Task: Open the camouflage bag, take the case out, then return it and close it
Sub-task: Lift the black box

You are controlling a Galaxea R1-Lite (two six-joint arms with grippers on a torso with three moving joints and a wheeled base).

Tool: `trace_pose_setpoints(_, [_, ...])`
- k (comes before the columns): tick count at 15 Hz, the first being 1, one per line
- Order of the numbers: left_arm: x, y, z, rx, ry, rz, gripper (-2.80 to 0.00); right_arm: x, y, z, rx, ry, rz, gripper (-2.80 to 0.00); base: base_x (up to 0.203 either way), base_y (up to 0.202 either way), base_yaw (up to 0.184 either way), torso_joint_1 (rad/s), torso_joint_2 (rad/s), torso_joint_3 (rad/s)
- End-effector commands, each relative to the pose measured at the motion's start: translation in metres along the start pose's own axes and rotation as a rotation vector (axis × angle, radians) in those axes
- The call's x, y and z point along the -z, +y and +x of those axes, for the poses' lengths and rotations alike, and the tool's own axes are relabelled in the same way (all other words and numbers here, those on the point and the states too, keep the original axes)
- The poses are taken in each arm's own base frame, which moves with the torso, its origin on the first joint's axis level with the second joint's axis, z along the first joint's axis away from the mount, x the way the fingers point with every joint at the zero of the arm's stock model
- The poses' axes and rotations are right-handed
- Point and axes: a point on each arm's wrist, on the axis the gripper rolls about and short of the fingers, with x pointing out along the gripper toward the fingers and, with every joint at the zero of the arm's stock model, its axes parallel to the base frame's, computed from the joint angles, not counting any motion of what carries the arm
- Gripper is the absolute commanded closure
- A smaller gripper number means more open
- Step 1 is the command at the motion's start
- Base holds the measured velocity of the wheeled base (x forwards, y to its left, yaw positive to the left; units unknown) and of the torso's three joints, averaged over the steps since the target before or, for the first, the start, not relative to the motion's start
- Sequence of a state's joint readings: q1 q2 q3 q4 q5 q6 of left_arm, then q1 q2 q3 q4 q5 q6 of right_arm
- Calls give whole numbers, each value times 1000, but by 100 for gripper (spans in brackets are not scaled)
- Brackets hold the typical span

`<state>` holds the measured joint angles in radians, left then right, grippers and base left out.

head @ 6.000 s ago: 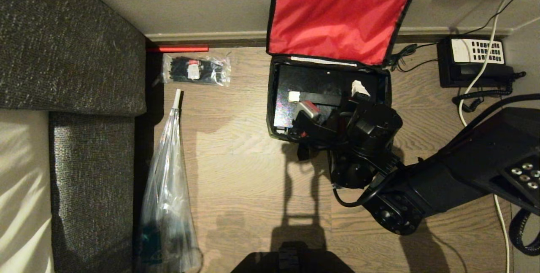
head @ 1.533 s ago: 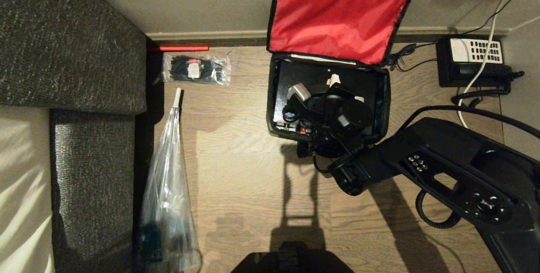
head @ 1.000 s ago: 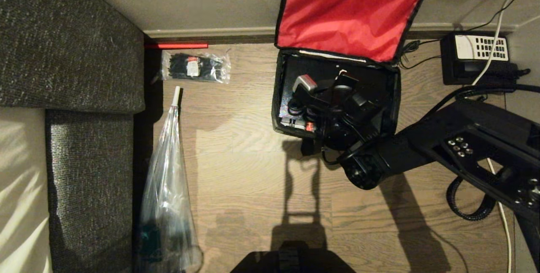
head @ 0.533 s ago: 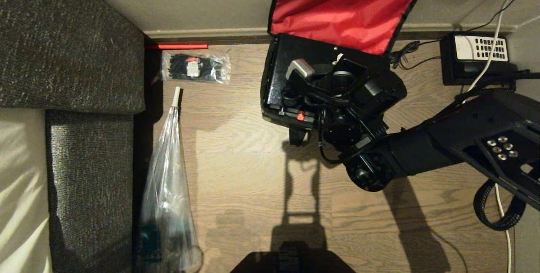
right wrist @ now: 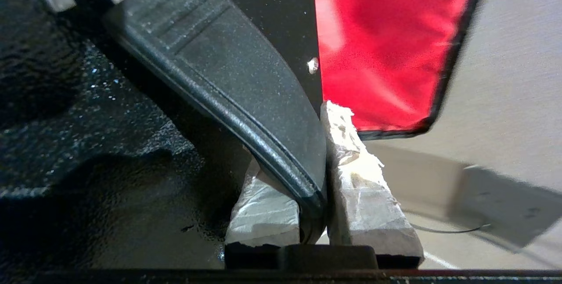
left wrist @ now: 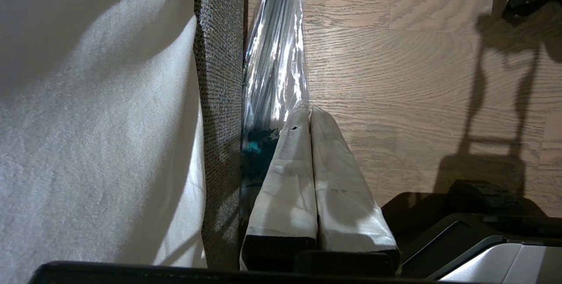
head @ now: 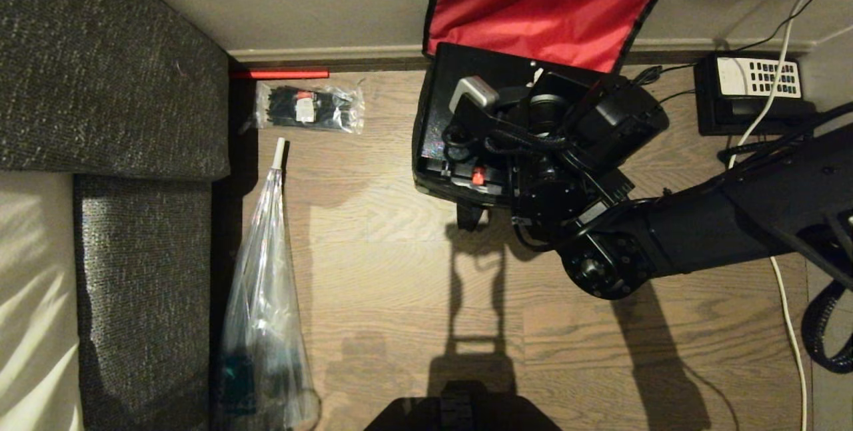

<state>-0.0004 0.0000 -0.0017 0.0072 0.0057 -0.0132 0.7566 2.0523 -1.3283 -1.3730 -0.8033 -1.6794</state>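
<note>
The camouflage bag stands open against the wall, its red-lined lid (head: 543, 8) leaning back; the raised case hides its body. The case (head: 440, 124) is a flat black box with a red latch button (head: 477, 178) on its near edge, and it sits tilted in the bag. My right gripper (head: 536, 81) is over the case's top, shut on the case's black handle (right wrist: 246, 82). In the right wrist view the white-taped fingers (right wrist: 351, 161) clamp that handle. My left gripper (left wrist: 309, 110) is parked low beside the sofa, shut and empty.
A black telephone (head: 746, 94) with cords sits by the wall at the right. A clear packet of cable ties (head: 310, 108) and a red stick (head: 280, 74) lie at the left. A long plastic-wrapped item (head: 263, 298) rests along the sofa (head: 100, 71). A white cable (head: 790, 324) runs down the right.
My right gripper is pulling the case up by its handle, still in the bag. The case now sits higher and nearer the camera, covering the bag's opening. The left arm is still.
</note>
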Motion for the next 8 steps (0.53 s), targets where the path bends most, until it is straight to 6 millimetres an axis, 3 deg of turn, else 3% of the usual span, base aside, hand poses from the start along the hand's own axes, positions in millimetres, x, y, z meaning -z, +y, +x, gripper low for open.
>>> trace_pose_setpoints(1, [0, 0, 0, 0, 0, -1, 0, 2, -29, 0, 33, 6, 26, 0, 0, 0, 0, 0, 0, 0])
trace_pose_setpoints(8, [0, 0, 0, -1, 0, -1, 0, 6, -58, -1, 33, 4, 25, 0, 0, 0, 0, 0, 0, 0])
